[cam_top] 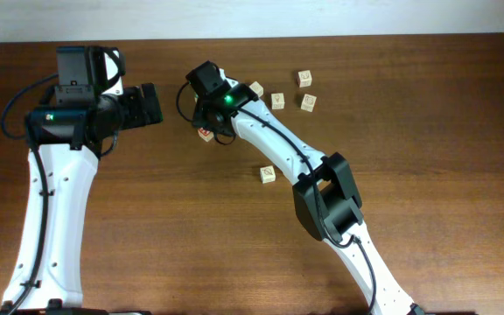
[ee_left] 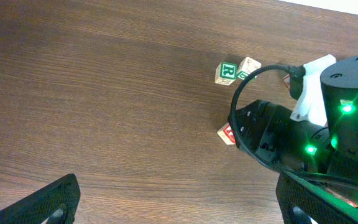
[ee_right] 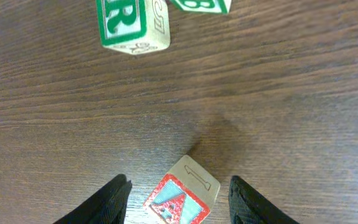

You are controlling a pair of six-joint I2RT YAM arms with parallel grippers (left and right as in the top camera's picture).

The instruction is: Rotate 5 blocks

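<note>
A block (ee_right: 188, 186) with a red-bordered face and a red "A" lies tilted on the brown table, between the fingers of my right gripper (ee_right: 180, 194). The jaws stand open, with a gap of table showing on each side of the block. From overhead the same block (cam_top: 205, 134) peeks out beside the right gripper (cam_top: 208, 125). Other pale blocks lie to the right: one (cam_top: 277, 101), another (cam_top: 304, 78), a third (cam_top: 309, 103), a fourth, and one nearer the front (cam_top: 268, 174). My left gripper (ee_left: 176, 194) hangs open over bare wood, left of the red block (ee_left: 227, 133).
A green-printed "R" cube (ee_right: 129, 25) and a second green-marked cube (ee_right: 204, 5) lie just beyond the red block. The left wrist view also shows the "R" cube (ee_left: 227, 71). The right arm's black wrist (ee_left: 303, 130) and cable fill that view's right side.
</note>
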